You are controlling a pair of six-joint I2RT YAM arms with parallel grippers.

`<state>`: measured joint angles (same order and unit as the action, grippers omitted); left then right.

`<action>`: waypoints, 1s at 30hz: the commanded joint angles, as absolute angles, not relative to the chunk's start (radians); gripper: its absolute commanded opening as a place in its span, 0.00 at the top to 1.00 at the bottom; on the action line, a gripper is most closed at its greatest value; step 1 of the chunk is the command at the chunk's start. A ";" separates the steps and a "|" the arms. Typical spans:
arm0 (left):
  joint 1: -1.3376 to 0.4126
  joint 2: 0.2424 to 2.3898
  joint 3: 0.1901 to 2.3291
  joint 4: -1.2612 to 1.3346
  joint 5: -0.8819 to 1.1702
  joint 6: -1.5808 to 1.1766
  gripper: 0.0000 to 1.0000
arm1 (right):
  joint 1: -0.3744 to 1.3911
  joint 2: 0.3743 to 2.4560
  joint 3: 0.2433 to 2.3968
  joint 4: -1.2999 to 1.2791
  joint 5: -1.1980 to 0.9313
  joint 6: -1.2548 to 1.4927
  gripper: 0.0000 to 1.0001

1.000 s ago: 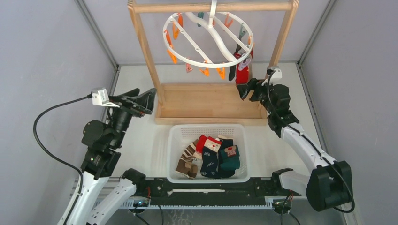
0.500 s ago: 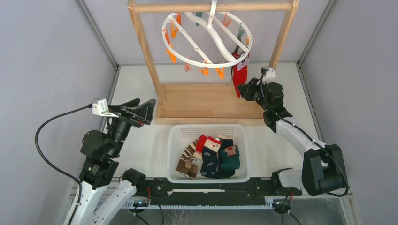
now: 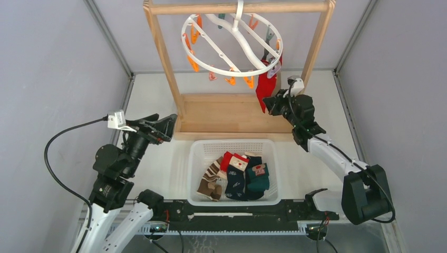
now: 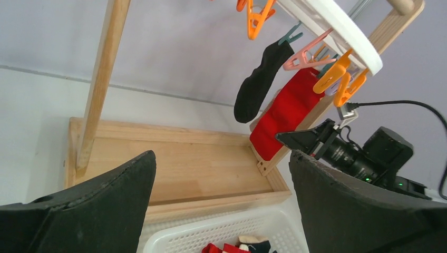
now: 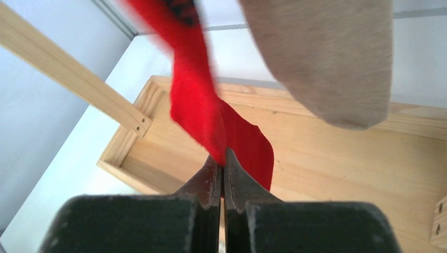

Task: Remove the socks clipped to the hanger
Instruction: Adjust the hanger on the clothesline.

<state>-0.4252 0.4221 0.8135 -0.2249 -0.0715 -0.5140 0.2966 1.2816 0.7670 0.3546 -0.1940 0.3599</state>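
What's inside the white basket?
Socks lie piled in the white basket: a brown striped sock, a red sock, a navy sock and a green sock. Anything beneath them is hidden.

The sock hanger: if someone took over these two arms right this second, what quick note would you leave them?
Right gripper: shut on the red sock, pinched low down between the fingertips.
Left gripper: open, holding nothing, off to the left of the wooden rack.
Hanger: on the rack; the red sock and a black sock hang from clips at its right side.
Done: several socks lie in the white basket.
Left: pull the red sock free, probably drop it in the basket, then take the black sock.
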 commanded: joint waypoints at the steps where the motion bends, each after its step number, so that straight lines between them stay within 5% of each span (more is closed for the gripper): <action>1: -0.428 0.452 0.850 -0.239 -0.065 -0.491 0.00 | 0.357 1.174 0.786 0.326 -0.126 0.319 1.00; 30: -0.545 0.571 0.850 -0.165 -0.107 -0.498 0.00 | 0.741 0.758 0.673 0.065 0.206 0.259 1.00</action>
